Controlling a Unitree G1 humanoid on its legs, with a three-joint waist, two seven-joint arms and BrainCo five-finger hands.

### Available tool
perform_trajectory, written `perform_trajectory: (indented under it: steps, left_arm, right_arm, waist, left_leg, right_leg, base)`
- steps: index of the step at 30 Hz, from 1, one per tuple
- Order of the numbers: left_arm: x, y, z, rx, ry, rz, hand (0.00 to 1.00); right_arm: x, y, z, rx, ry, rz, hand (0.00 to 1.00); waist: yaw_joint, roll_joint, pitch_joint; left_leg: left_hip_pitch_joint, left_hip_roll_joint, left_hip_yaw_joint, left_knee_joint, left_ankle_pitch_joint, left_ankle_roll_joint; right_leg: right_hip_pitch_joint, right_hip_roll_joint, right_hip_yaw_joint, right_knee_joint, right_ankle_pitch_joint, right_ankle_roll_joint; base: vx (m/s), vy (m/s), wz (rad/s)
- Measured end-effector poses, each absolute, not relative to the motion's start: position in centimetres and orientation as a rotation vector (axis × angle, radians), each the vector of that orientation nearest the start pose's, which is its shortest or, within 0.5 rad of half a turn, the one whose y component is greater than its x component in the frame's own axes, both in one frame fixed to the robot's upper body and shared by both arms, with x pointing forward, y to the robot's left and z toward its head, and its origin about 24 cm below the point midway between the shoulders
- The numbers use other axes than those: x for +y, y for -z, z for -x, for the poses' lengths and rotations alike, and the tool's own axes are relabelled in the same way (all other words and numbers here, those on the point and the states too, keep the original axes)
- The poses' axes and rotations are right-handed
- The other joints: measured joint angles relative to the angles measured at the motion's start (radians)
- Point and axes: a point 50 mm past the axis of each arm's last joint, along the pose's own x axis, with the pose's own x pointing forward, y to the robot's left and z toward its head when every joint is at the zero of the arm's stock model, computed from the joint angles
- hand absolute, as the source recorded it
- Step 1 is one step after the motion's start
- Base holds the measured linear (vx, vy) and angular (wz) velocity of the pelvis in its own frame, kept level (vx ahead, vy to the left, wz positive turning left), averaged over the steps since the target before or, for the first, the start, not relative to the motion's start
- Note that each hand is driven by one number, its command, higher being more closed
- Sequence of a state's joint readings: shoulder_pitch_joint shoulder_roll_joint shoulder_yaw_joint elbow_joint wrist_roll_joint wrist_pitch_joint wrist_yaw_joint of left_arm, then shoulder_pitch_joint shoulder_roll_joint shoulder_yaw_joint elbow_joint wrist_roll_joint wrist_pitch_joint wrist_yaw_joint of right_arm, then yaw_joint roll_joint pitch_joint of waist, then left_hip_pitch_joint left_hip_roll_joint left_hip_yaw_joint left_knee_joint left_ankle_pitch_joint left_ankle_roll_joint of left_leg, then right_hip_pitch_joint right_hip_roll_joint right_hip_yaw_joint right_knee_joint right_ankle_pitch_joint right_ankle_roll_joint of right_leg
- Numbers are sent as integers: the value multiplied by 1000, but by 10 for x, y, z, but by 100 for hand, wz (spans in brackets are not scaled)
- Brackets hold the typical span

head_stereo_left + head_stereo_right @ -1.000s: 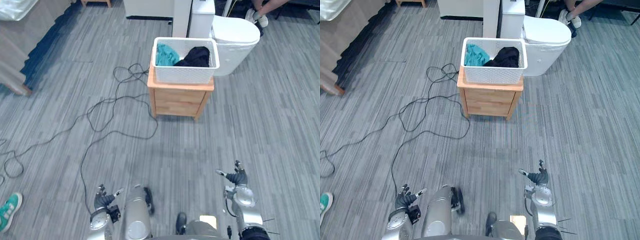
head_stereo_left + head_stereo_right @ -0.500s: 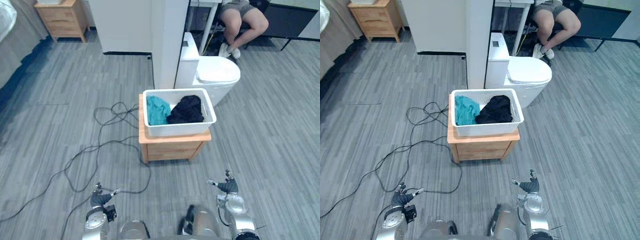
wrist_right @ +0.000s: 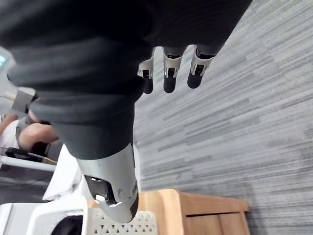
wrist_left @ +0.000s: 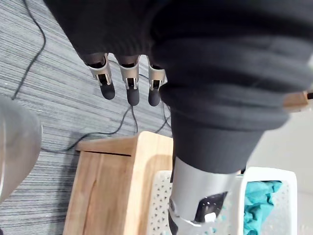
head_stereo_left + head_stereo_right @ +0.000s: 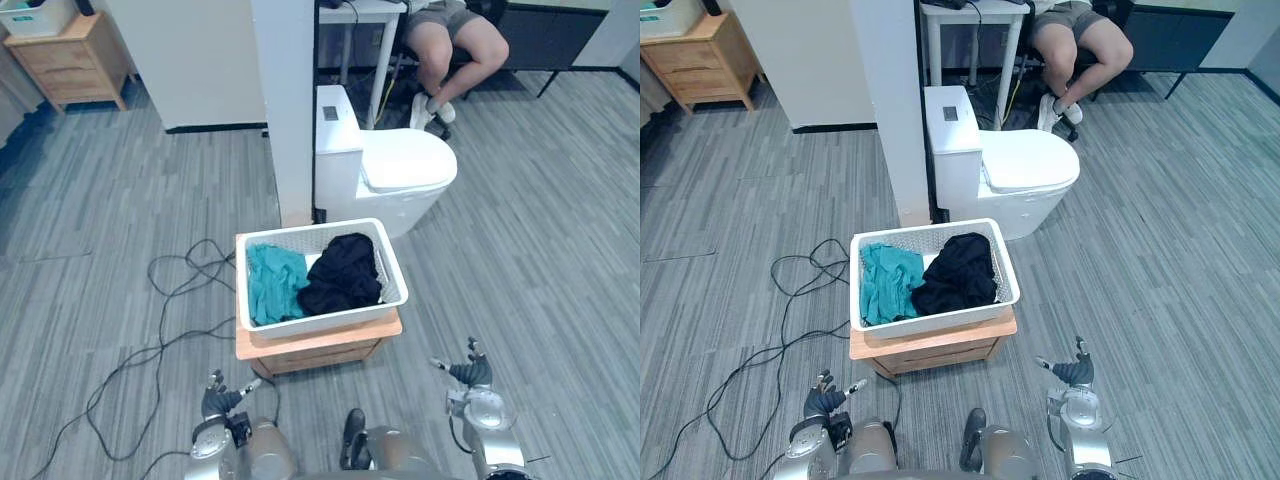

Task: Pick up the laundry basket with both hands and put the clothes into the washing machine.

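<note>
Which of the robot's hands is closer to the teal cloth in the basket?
Left. The left hand hangs near the basket's front left corner, on the side where the teal cloth lies. The right hand is off past the basket's right side, beyond the black clothes.

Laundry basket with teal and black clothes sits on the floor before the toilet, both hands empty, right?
Not on the floor: the laundry basket sits on a wooden cabinet before the toilet, as the left eye view shows. Left hand and right hand are empty.
</note>
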State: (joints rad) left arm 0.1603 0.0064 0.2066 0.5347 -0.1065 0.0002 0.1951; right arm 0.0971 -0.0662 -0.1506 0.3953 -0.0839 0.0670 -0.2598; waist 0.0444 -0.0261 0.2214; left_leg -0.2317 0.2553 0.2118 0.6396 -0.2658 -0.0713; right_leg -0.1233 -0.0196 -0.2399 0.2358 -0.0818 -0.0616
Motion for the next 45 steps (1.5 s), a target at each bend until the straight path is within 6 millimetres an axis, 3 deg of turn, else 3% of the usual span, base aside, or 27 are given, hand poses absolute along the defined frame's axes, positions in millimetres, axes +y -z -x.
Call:
perform_trajectory:
  steps: [1,2,5,6,11,13,18,21,23,27,28,29,30,34,38,45]
  left_arm:
    - [209,103,-152,680,-478,91,0]
    - [209,103,-152,677,-482,99,0]
    - [209,103,-152,677,-482,99,0]
    - [210,99,-151,653,-492,113,0]
    - [213,93,-160,617,-492,121,0]
    - [214,88,-170,591,-507,111,0]
    - [206,61,-219,455,-488,138,0]
    - [199,33,-255,343,-445,147,0]
    - [189,4,-286,236,-404,145,0]
    - [178,-31,-320,137,-365,133,0]
    - [176,-37,-328,131,-355,110,100]
    - [175,-40,-332,129,-354,105,100]
    - [174,-45,-343,143,-345,83,100]
    - [169,-58,-356,121,-327,63,100]
    - [175,-62,-359,109,-337,56,100]
    - [185,-79,-361,42,-355,51,100]
  right_arm:
    - [-223,66,-192,540,433,190,0]
    - [-221,67,-192,544,436,180,0]
    - [-221,67,-192,544,436,180,0]
    - [-216,56,-193,490,439,161,0]
    - [-213,46,-210,437,421,165,0]
    - [-214,44,-227,430,395,203,0]
    - [-214,20,-280,374,355,265,0]
    - [-208,-8,-315,299,320,305,0]
    - [-206,-40,-344,225,313,323,0]
    - [-204,-80,-374,156,330,321,0]
    - [-207,-90,-380,143,344,332,0]
    - [-208,-94,-382,139,352,337,100]
    - [-212,-107,-390,133,371,340,100]
    - [-216,-119,-396,135,389,325,100]
    - [-213,-120,-397,138,382,226,100]
    - [-207,-123,-389,65,364,128,100]
  waist:
    - [-2,21,-11]
    - [1,16,-12]
    - [1,16,-12]
    - [0,-15,-30]
    - [3,-16,-43]
    - [15,-23,-47]
    - [25,-6,-4]
    - [24,-4,40]
    - [23,-3,97]
    - [23,-3,175]
    - [22,-3,178]
    - [22,-4,183]
    - [20,-4,206]
    - [17,-4,209]
    - [-1,-5,216]
    - [-7,-7,255]
  left_leg:
    - [13,-29,-31,-193,51,-13]
    - [24,-39,-26,-217,78,6]
    - [24,-39,-26,-217,78,6]
    - [91,-100,16,-304,88,17]
    - [115,-128,25,-358,94,26]
    - [116,-154,41,-445,143,34]
    - [53,-171,35,-520,217,46]
    - [-4,-175,24,-522,242,55]
    - [-36,-186,20,-542,276,66]
    - [-57,-204,14,-558,305,76]
    - [-82,-209,11,-558,313,78]
    - [-90,-212,10,-558,317,79]
    - [-100,-221,5,-558,321,82]
    - [-133,-232,-3,-558,329,83]
    - [-144,-242,-13,-557,330,83]
    - [-144,-240,-9,-552,329,83]
  right_leg:
    - [-3,10,7,-8,5,26]
    - [-2,8,16,-14,5,36]
    - [-2,8,16,-14,5,36]
    - [52,-40,34,-90,31,78]
    - [60,-53,52,-137,40,102]
    - [21,-56,70,-155,60,103]
    - [-40,-53,63,-207,121,96]
    - [-95,-54,58,-207,145,94]
    - [-127,-61,58,-224,177,93]
    - [-149,-74,58,-238,212,97]
    - [-171,-79,56,-239,222,98]
    - [-180,-82,56,-239,226,99]
    - [-188,-89,57,-240,234,103]
    - [-219,-98,55,-239,245,105]
    - [-230,-105,57,-238,248,106]
    - [-233,-102,71,-242,249,105]
  base:
    - [157,122,-29]
    - [116,97,-19]
    - [0,0,-5]
    - [382,271,-7]
    - [191,129,-7]
    - [-10,-9,-18]
    - [-44,-18,3]
    - [-134,-3,7]
    - [-165,12,6]
    - [-150,49,6]
    - [-80,41,6]
    - [-96,67,8]
    - [-71,61,4]
    - [-41,56,5]
    - [4,45,2]
    - [24,19,-5]
